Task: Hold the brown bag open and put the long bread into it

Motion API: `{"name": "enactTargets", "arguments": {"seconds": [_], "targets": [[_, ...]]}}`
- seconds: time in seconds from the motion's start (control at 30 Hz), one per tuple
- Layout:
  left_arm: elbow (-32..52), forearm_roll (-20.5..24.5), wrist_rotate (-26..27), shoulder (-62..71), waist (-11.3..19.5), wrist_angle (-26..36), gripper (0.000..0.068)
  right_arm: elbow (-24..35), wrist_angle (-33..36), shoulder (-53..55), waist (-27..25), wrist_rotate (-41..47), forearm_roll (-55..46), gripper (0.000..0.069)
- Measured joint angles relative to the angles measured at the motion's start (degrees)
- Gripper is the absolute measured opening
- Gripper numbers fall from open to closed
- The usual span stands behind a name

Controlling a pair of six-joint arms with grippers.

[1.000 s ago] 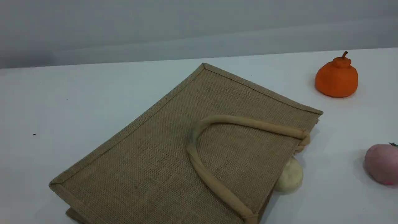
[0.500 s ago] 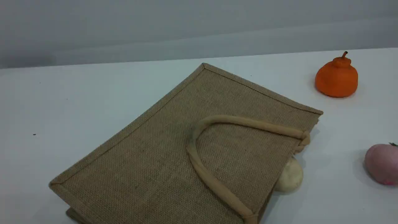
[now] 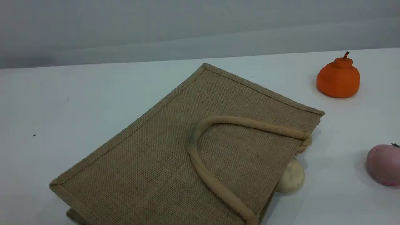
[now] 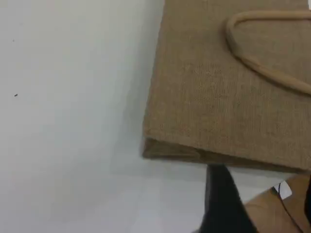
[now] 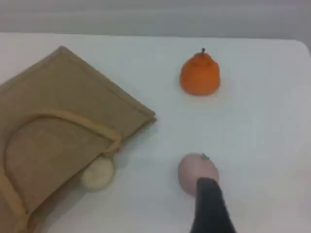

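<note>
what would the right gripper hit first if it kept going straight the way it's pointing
Most likely the pink fruit: in the right wrist view it sits just ahead of the right gripper's fingertip. The gripper's height above the table is unclear, so it might pass over it.

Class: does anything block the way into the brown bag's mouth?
Yes. A cream-white bun lies against the mouth edge of the brown bag, partly under it. The bag lies flat, mouth closed. The long bread is not in view.

On the table (image 3: 62,100) lay one bag (image 3: 175,147), one orange fruit (image 3: 338,77), one pink fruit (image 3: 382,165) and one white bun (image 3: 292,178).
</note>
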Motion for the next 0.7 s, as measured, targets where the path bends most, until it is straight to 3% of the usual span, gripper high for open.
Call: {"name": "enactTargets", "arguments": {"seconds": [0.17,0.27,0.5,0.57,0.7], "targets": [[-0.1,-0.1,0.1,-0.8,0.5,0.0,0.0364,0.0,0.0,0.0,0.9,0.0,0.2,0.0391],[-0.1,-0.6,0.6,-1.1,4.5,0.0,0.0364,0.0,0.0,0.0,0.8,0.0,0.5,0.0391],[-0.1,-0.5,0.6,-1.1,17.3,0.0,0.0364,0.0,0.0,0.0,0.8,-0.1,0.7,0.0391],[-0.1,-0.5,0.6,-2.0,18.9,0.0,0.0364,0.0,0.0,0.0,0.8,-0.1,0.7,0.0391],[-0.1,-0.4,0.6,-5.8,18.9,0.0,0.0364,0.0,0.0,0.0,0.8,-0.1,0.7,0.0391]]}}
